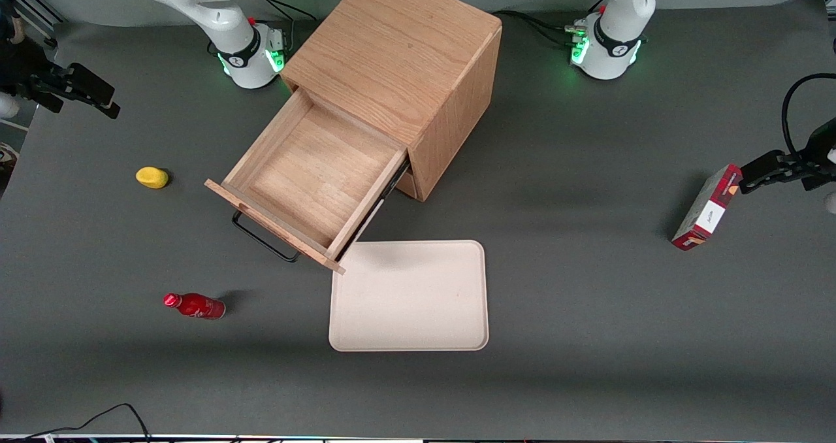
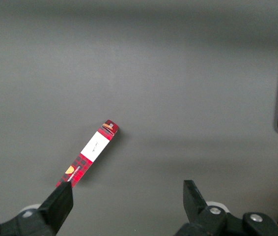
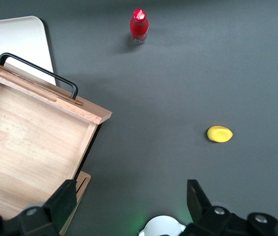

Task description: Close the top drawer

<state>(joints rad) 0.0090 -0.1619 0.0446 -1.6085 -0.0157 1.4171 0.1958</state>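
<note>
Hovering my gripper (image 3: 129,201), fingers spread and empty, well apart from the top drawer (image 1: 307,181); rigid wood should slide easily, so I'd push its flat front.

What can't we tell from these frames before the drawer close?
- Lower drawer: front view, covered by the open top drawer above it.
- Cabinet front: hidden by the same drawer.
- Gripper: open over bare table; front view cuts the arm at the frame edge.
- Red bottle label: too small.
</note>
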